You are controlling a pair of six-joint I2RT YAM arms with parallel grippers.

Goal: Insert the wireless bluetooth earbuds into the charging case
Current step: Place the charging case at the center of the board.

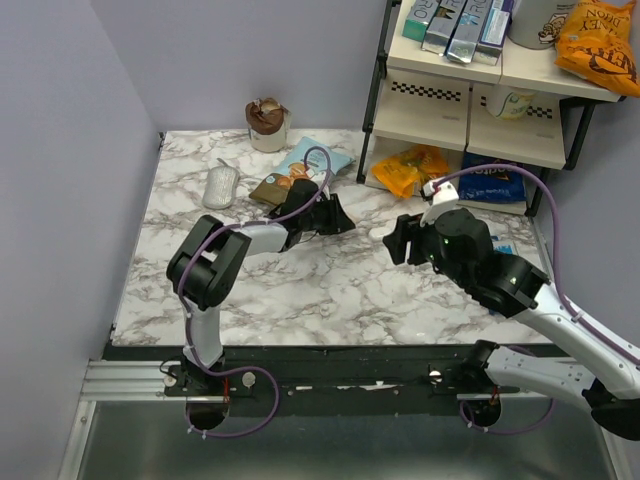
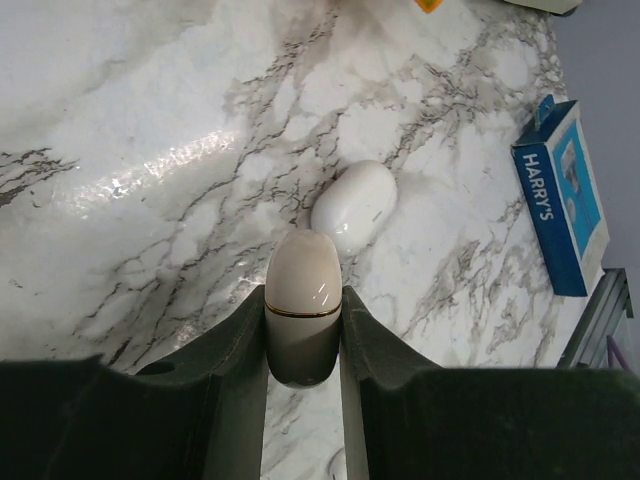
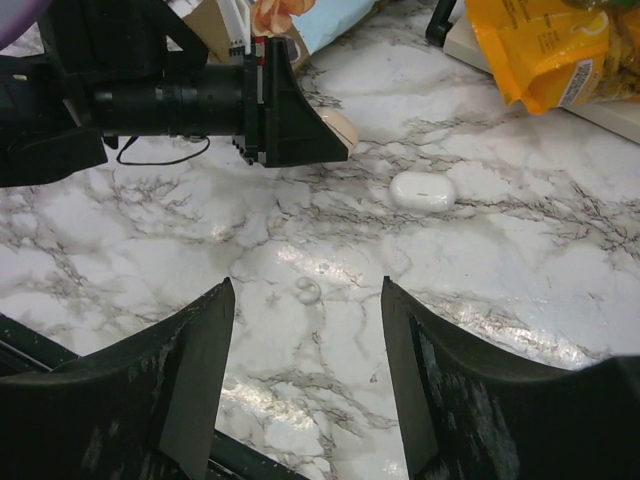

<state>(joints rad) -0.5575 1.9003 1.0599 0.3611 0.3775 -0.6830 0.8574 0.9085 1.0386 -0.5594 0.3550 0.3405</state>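
My left gripper (image 1: 340,216) is shut on the charging case (image 2: 303,300), a cream egg-shaped shell with a thin gold seam, closed, held just above the marble. Its tip shows in the right wrist view (image 3: 338,128). A second white pebble-shaped shell (image 2: 355,205) lies on the table just beyond it, and it also shows in the right wrist view (image 3: 422,190) and the top view (image 1: 378,233). A tiny pale earbud-like bit (image 3: 308,291) lies on the marble between my right gripper's open fingers. My right gripper (image 1: 396,240) is open, empty and hovering. No other earbud shows.
A grey mouse-like object (image 1: 220,187), snack packets (image 1: 300,168) and a cup (image 1: 267,125) sit at the back left. A white shelf unit (image 1: 470,100) stands at the back right, with an orange bag (image 1: 410,168) and a blue Harry's box (image 2: 565,195) near its foot.
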